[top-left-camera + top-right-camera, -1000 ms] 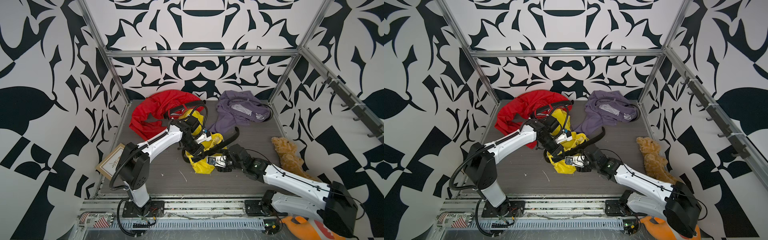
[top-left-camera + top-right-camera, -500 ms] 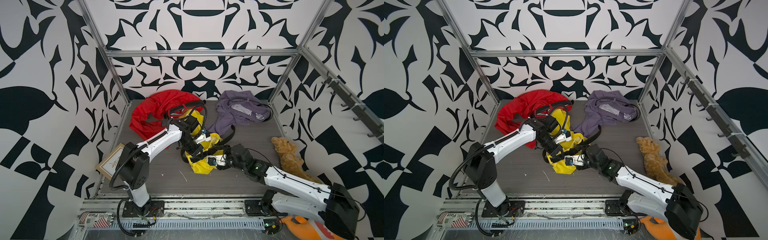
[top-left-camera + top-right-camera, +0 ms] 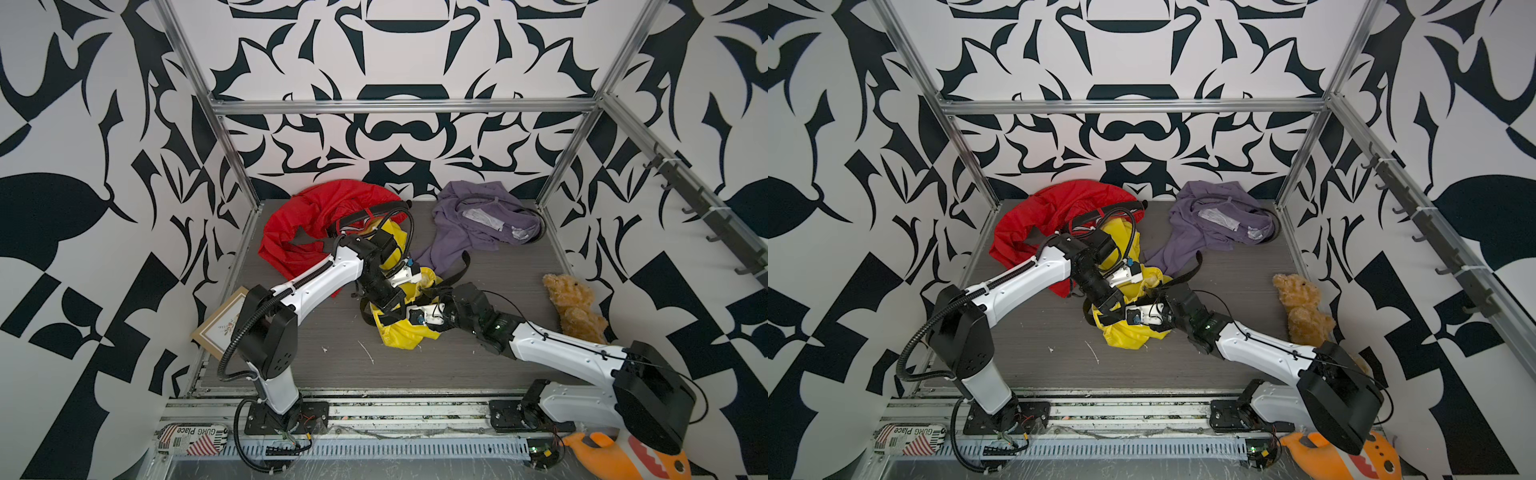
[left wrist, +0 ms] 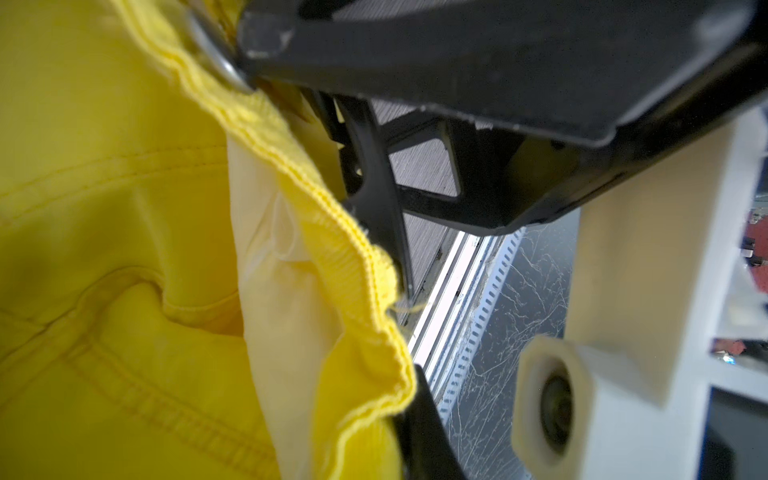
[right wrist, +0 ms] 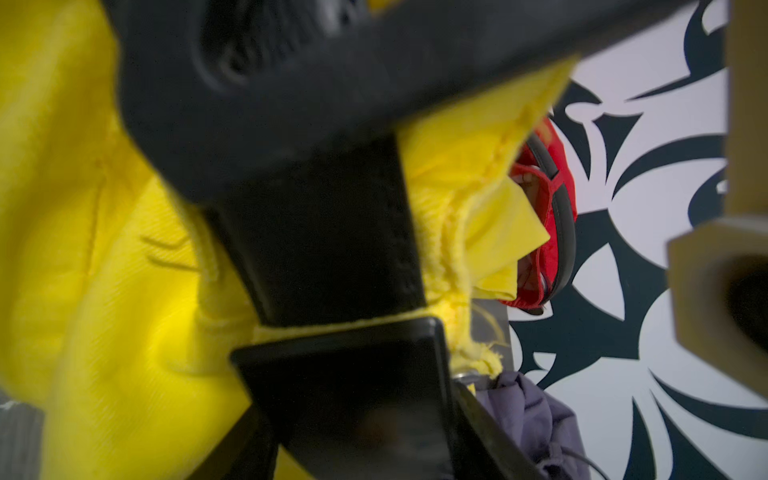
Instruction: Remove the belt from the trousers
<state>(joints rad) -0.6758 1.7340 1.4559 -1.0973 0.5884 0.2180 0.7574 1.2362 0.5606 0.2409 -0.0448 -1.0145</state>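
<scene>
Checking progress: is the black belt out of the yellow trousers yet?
Not out: in the right wrist view the belt runs under yellow fabric of the trousers.

Grey desk fills centre of frame. On it: red cloth upper left, purple garment upper right, yellow trousers mid, teddy bear at right edge, picture frame at lower-left edge. Few white scraps nr front.
</scene>
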